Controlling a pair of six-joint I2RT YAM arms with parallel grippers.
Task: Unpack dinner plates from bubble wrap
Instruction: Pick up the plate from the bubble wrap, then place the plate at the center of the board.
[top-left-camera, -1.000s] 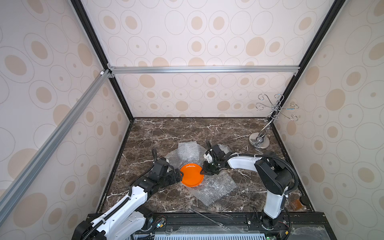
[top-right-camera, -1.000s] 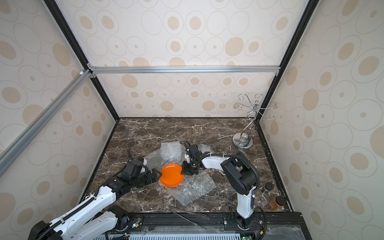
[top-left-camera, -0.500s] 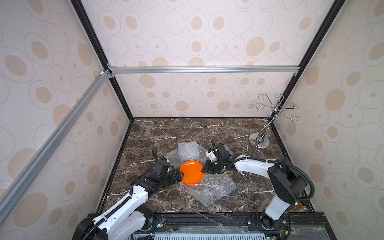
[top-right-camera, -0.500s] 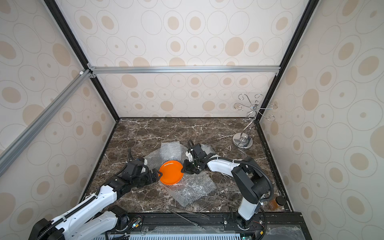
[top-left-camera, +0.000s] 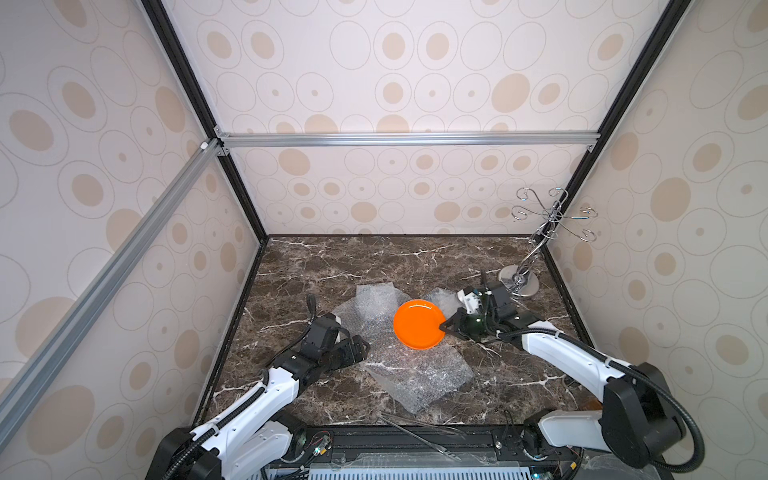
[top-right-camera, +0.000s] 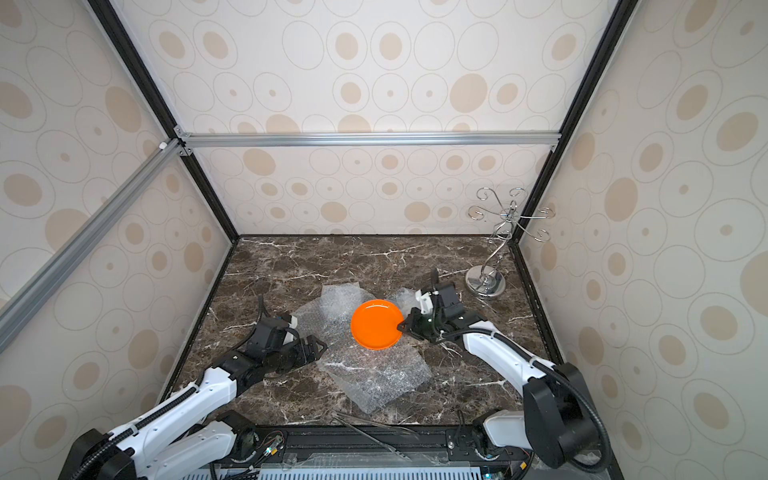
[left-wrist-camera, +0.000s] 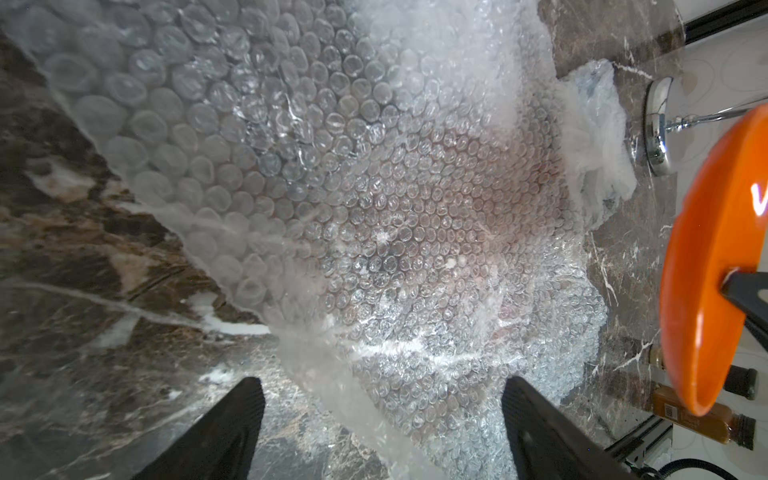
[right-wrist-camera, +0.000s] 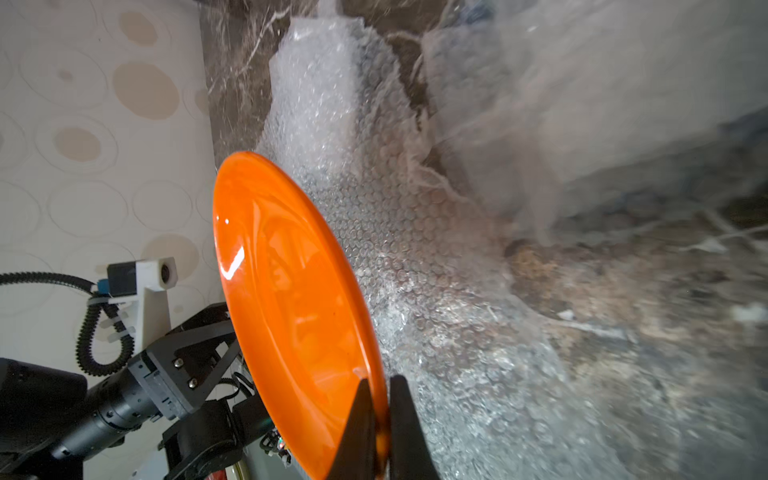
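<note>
The right hand (right-wrist-camera: 379, 388) is clamped on the rim of the orange plate (right-wrist-camera: 291, 307). In the right wrist view its two fingers press together on either side of the thin edge, with only a small bite of rim between them. The plate sticks out ahead of that hand, tilted, and looks lifted clear of the bubble wrap (top-left-camera: 415, 370), which lies spread on the surface (top-left-camera: 332, 266) below and ahead of the hand. No other plate can be made out, and whether any lies under the wrap cannot be told.

The left hand (top-left-camera: 360, 350) is low, with its jaws wide apart and nothing gripped. In the left wrist view a fold of wrap runs up between its fingers (left-wrist-camera: 224, 432), and the plate hangs well ahead of it, off to one side.

The grip looks like the weak point. A glossy plate is held by one narrow pinch at its edge, with all its weight out ahead of the fingers. A quick swing or a roll of the wrist could make it pivot in the pinch or slide out and drop onto the hard surface.

The stand (top-left-camera: 519, 284) is close behind the right hand, so pulling back or turning that way could knock the arm or the plate against it.

The wrap is light and crinkled. If the left hand closes on the fold and tugs while the plate is low, the sheet could catch the plate's edge.
</note>
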